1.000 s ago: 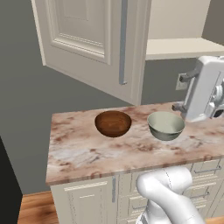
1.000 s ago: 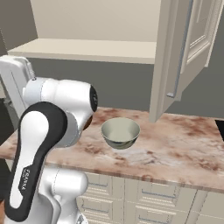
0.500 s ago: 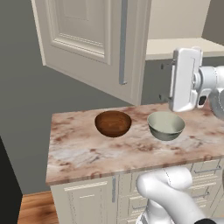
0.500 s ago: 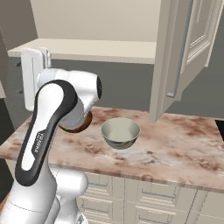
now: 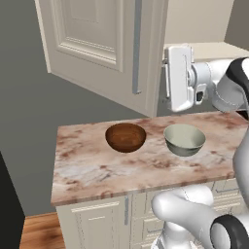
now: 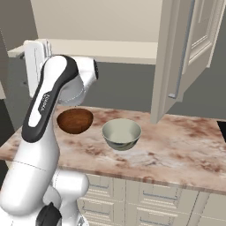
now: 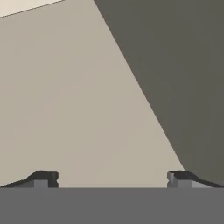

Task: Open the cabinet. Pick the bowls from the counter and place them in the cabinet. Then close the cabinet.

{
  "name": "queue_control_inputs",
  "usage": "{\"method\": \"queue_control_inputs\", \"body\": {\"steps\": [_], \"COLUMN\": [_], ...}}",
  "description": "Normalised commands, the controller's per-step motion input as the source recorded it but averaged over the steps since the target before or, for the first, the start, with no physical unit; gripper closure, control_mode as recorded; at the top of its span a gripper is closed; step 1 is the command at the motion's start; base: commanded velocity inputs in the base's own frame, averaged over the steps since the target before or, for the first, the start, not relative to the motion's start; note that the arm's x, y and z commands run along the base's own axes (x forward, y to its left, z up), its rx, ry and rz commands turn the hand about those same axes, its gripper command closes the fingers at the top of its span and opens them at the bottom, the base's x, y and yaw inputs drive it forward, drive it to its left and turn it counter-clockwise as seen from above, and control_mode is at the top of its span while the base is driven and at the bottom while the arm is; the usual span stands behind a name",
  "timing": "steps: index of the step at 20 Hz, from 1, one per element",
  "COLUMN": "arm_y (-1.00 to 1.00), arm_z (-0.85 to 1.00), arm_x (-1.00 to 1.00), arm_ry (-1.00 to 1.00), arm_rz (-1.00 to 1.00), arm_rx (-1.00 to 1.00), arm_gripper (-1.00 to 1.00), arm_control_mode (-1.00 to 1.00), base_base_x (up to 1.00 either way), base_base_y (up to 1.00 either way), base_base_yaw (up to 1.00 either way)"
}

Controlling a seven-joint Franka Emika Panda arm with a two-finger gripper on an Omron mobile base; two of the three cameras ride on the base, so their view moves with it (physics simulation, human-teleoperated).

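The cabinet's door [image 5: 97,44] stands swung open above the counter [image 5: 121,170], baring its beige shelf [image 5: 209,48]. Two bowls sit side by side on the counter: a reddish-brown wooden bowl [image 5: 125,137] and a pale grey-green bowl [image 5: 184,139]. My white hand [image 5: 178,78] hangs at shelf height, above the grey-green bowl and well clear of it. From the other side the hand [image 6: 35,62] sits above the wooden bowl [image 6: 75,120], left of the grey-green bowl [image 6: 122,133]. My gripper [image 7: 113,178] is open and empty, facing a beige surface and grey wall.
Cream base cupboards with drawers [image 6: 150,198] sit under the counter. The open door [image 6: 190,48] with its grey bar handle [image 5: 137,48] juts out over the counter's middle. Grey wall [image 5: 29,121] backs the counter, and wood floor [image 5: 36,233] shows at the lower left.
The arm has swung the hand sideways from the far edge to a spot over the bowls, level with the cabinet shelf. The jaws stayed open. Bowls and door have not moved.
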Motion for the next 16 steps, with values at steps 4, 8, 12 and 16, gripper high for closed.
{"method": "queue_control_inputs", "body": {"steps": [4,8,12,16], "arm_y": [0.37,0.76,0.94,1.00], "arm_z": [0.00,0.00,0.00,0.00], "arm_x": [0.57,0.21,0.00,0.00], "arm_ry": [0.06,0.13,0.13,0.11], "arm_rz": [0.06,0.07,0.06,0.03], "arm_rx": [-0.03,-0.05,-0.12,-0.07], "arm_gripper": [-1.00,-1.00,-1.00,-1.00], "arm_control_mode": [-1.00,-1.00,-1.00,-1.00], "base_base_x": [0.00,0.00,0.00,0.00], "base_base_y": [0.00,0.00,0.00,0.00], "base_base_yaw": [0.00,0.00,0.00,0.00]}}
